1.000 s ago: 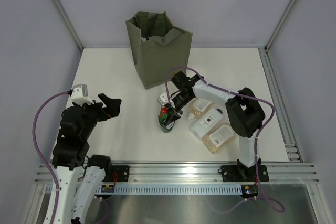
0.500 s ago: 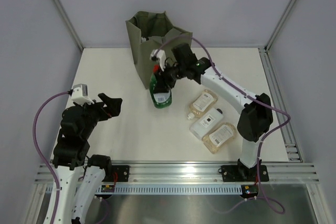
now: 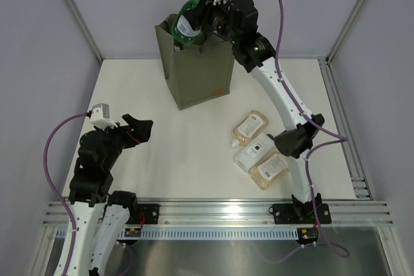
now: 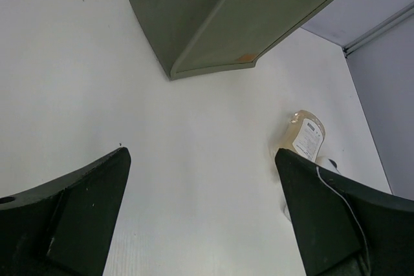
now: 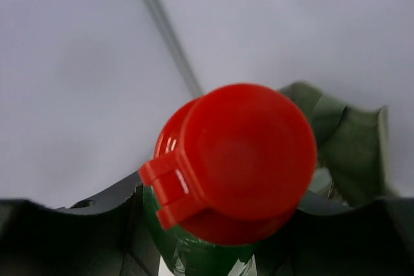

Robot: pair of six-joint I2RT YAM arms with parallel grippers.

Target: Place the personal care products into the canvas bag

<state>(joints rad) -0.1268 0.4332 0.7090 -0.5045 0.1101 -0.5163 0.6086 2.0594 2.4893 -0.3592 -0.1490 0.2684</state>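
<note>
1. While your right gripper (image 3: 210, 14) hangs above the canvas bag (image 3: 197, 72), its fingers pinch the dark-green bottle (image 3: 189, 24) just under the red cap (image 5: 239, 159).
2. Bottle tilted over the bag's open mouth; whether it touches the rim, you cannot tell.
3. Your left gripper (image 3: 137, 128) hangs high over the table (image 3: 129, 82), left side, fingers spread wide, nothing between them.
4. On the table, right of centre and lying flat in a close row: amber bottle (image 3: 250, 126), flat white bottle (image 3: 254, 151), second amber bottle (image 3: 270, 168).
</note>
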